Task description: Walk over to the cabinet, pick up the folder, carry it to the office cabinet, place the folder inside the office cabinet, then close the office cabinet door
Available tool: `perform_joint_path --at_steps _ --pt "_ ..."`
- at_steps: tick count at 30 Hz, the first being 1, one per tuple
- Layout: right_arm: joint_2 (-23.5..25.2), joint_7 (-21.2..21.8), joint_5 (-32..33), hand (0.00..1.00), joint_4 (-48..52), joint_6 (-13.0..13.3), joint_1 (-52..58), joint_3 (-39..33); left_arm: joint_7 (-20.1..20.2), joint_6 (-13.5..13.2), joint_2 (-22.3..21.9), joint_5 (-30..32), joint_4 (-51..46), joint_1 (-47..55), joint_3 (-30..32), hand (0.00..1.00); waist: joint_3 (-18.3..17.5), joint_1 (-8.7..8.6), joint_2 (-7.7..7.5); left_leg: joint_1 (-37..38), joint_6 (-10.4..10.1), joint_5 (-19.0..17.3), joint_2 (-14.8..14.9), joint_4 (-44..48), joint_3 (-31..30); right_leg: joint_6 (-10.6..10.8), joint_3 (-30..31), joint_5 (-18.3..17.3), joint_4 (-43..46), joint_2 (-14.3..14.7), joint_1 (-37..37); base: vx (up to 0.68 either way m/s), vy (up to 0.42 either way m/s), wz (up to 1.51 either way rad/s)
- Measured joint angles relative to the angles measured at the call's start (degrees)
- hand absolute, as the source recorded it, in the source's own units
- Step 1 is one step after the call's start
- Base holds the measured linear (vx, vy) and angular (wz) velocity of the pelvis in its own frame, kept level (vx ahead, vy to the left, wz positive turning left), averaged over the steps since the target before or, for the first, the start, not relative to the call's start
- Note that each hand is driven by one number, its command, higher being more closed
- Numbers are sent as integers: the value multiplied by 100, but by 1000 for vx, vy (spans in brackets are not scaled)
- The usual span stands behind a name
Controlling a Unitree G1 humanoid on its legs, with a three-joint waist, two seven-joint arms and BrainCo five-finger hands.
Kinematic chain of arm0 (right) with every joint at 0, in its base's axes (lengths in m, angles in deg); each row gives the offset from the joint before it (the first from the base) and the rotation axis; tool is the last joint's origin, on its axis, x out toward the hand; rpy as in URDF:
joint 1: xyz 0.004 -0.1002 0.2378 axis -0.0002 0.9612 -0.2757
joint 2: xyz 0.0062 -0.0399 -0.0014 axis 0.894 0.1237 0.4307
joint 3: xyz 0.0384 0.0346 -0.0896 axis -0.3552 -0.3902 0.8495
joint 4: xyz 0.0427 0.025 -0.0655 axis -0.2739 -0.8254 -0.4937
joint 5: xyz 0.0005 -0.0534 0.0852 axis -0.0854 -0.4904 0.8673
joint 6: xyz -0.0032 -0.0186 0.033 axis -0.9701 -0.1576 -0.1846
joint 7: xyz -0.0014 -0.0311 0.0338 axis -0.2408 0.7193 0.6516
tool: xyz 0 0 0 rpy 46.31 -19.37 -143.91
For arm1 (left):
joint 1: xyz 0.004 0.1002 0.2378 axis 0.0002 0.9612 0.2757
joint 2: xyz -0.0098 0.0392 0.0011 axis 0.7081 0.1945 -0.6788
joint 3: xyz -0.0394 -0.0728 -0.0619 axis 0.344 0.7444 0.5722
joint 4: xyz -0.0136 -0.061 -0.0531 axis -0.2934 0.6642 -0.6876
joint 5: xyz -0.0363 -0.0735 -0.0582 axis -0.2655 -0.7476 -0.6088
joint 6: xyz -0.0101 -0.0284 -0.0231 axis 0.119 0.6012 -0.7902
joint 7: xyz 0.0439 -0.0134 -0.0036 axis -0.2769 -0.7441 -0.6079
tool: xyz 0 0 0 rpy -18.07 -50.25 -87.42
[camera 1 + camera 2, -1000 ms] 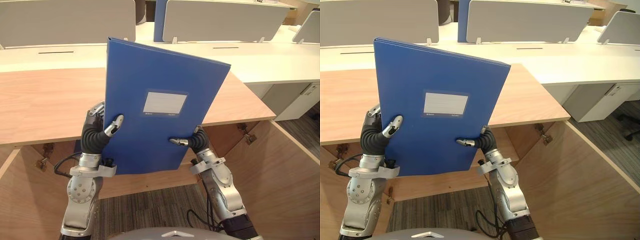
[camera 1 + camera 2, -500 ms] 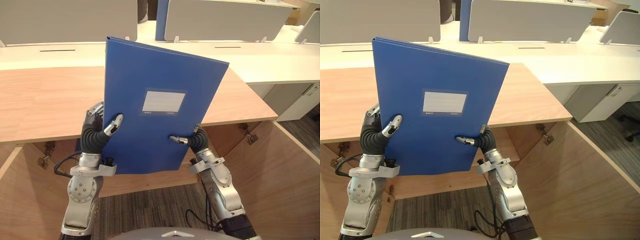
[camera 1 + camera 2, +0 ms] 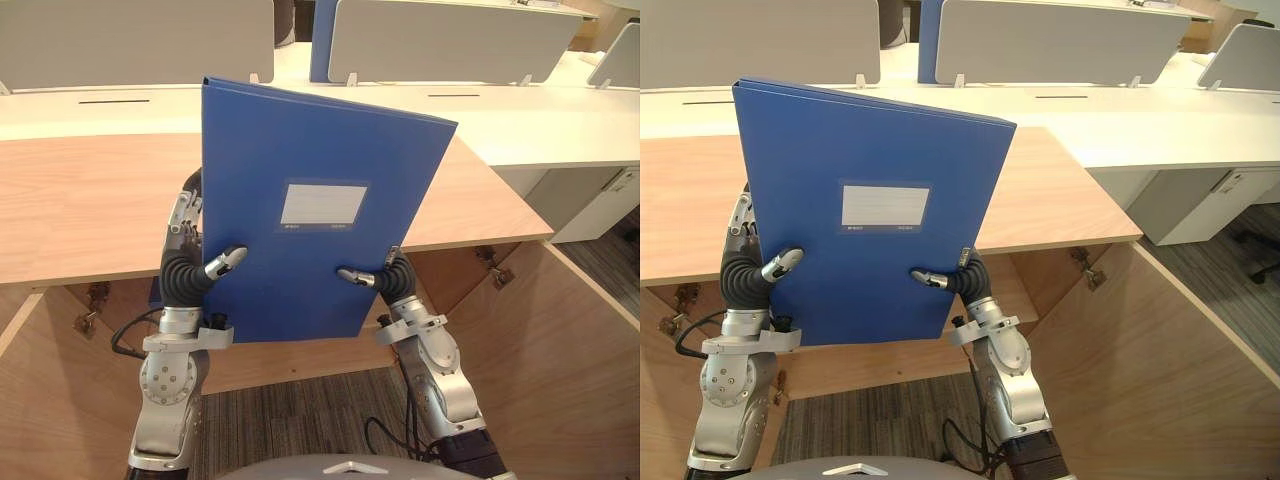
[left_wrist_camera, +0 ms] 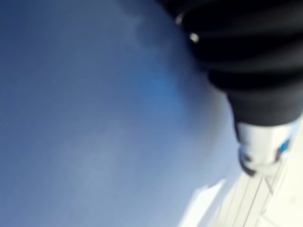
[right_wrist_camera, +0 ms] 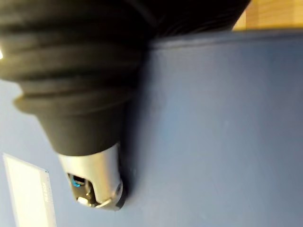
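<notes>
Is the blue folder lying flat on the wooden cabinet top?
No: the blue folder stands upright, held by the right hand while the left hand opens, in front of the wooden cabinet top.

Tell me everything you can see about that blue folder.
The folder is a flat, stiff-looking blue rectangle with a white label on its front. It is closed, held upright and slightly tilted before a wooden top. The right hand pinches one lower side and the left hand is open at the other, thumbs on the front.

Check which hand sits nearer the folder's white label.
Right. The right hand pinches the folder just below the label, toward its right end; the left hand is open at the folder's left edge, farther off.
</notes>
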Motion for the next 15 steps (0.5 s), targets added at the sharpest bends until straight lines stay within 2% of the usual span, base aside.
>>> perform_joint_path --at_steps 7,15 --pt "138 -108 -160 100 50 0 0 -146 -29 0 -25 15 53 178 245 0 -3 5 2 3 -3 2 0 0 -2 2 1 1 2 0 4 -9 -6 0" --pt "303 -232 -568 100 50 -1 46 -416 -190 2 -401 -7 240 449 1086 0 -5 22 12 2 0 15 1 -11 -59 2 -62 1 5 -4 28 0 0 3"
